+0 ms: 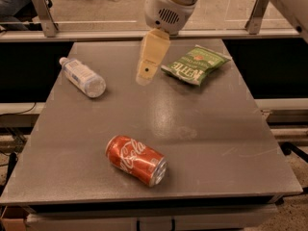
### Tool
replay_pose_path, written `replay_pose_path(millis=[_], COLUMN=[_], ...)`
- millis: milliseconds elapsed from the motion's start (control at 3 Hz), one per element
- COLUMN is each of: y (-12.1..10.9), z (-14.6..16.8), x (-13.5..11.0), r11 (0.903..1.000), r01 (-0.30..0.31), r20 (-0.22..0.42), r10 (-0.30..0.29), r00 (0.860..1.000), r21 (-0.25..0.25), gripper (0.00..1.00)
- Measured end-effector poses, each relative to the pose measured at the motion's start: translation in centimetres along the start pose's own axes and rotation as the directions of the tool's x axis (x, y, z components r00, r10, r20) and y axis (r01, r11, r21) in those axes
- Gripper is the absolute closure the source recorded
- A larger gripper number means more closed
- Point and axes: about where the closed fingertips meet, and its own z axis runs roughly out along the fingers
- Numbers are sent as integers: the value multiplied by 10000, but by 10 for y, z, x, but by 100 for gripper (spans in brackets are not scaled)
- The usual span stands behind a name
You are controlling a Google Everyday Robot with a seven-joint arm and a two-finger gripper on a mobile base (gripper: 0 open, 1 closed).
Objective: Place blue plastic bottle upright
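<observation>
The blue plastic bottle lies on its side at the far left of the grey table, its white cap pointing to the far left. It is clear and ribbed with a pale label. My gripper hangs above the table's far middle, to the right of the bottle and apart from it, pointing down. It holds nothing that I can see.
A red Coca-Cola can lies on its side near the table's front. A green chips bag lies at the far right, just right of the gripper. A rail with posts runs behind the table.
</observation>
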Motion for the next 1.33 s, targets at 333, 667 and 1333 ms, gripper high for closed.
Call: replay_pose_path(millis=[333,667,1333], y=[-4,-22,-65], z=[3,31,104], x=[-7,-35,-80], r11=[10000,9995,9776], r01=[-38,-319,-2100], r20=[245,734,1135], r10=[37,313,2074], r00=[9997,9968,9717], r21=[49,69,117], gripper=[0,0,0])
